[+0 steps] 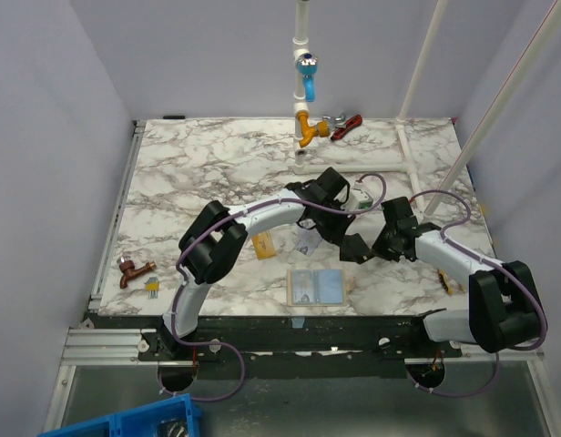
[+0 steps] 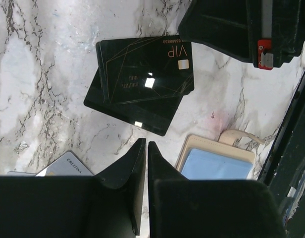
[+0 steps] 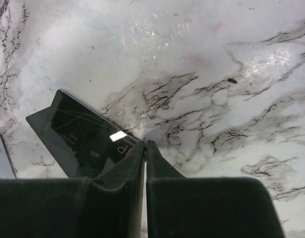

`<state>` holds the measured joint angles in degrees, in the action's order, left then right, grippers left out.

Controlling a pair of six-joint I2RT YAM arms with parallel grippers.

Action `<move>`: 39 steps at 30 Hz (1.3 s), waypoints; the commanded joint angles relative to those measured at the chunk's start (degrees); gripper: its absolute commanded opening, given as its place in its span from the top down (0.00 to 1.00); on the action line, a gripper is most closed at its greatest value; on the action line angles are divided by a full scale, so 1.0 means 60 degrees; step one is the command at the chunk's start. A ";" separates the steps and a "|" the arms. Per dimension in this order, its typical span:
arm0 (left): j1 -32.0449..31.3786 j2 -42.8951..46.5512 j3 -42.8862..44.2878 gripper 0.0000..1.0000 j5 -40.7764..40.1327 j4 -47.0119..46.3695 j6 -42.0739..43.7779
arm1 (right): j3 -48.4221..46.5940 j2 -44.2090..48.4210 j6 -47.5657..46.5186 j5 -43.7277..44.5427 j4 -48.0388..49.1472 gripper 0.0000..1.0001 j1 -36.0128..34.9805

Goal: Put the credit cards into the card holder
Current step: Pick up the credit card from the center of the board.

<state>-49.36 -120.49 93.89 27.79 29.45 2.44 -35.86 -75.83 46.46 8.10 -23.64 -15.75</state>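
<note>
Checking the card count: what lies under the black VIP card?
A second black card, turned slightly, shows past the VIP card's left and lower edges. Its face is mostly covered, so any print is hidden.

Crowded middle, bare marble behind and to the left

The left gripper (image 2: 144, 145) and right gripper (image 3: 144, 144) meet nose to nose in the middle of the table (image 1: 198, 173), each with its jaws together, the tilted black card (image 2: 142, 74) caught at the right one's fingertips. The pale card (image 1: 308, 242), gold card (image 1: 262, 243) and unfolded card holder (image 1: 331, 287) lie close around, leaving only narrow gaps. The left arm (image 1: 253, 218) arches over the near-left approach. At the back edge stand a white pipe (image 1: 301, 36) with an orange tap (image 1: 305, 127) and a red-handled tool (image 1: 344, 123); a copper tap (image 1: 133, 269) sits front left. Wide bare marble lies at left rear, between the arms and the back edge
</note>
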 commanded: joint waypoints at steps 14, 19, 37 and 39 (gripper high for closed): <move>0.0064 0.0203 -0.0706 0.84 -0.0002 -0.1136 -0.1377 | 0.0116 -0.0666 -0.0013 0.0112 -0.0095 0.99 0.0091; 0.0151 0.0261 -0.0774 0.84 0.0035 -0.1216 -0.1417 | -0.0211 0.0197 -0.0149 -0.0071 -0.0227 0.96 0.0093; 0.0229 0.0262 -0.0866 0.84 -0.0188 -0.1217 -0.1371 | 0.0231 0.0010 -0.0285 -0.1060 0.0043 0.85 0.0092; 0.0229 0.0269 -0.0837 0.83 -0.0158 -0.1230 -0.1463 | 0.0237 -0.0055 -0.0276 -0.1020 0.0029 0.87 0.0098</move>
<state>-48.21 -120.49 89.19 27.59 22.94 -5.63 -35.20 -75.33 45.36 2.07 -23.42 -15.62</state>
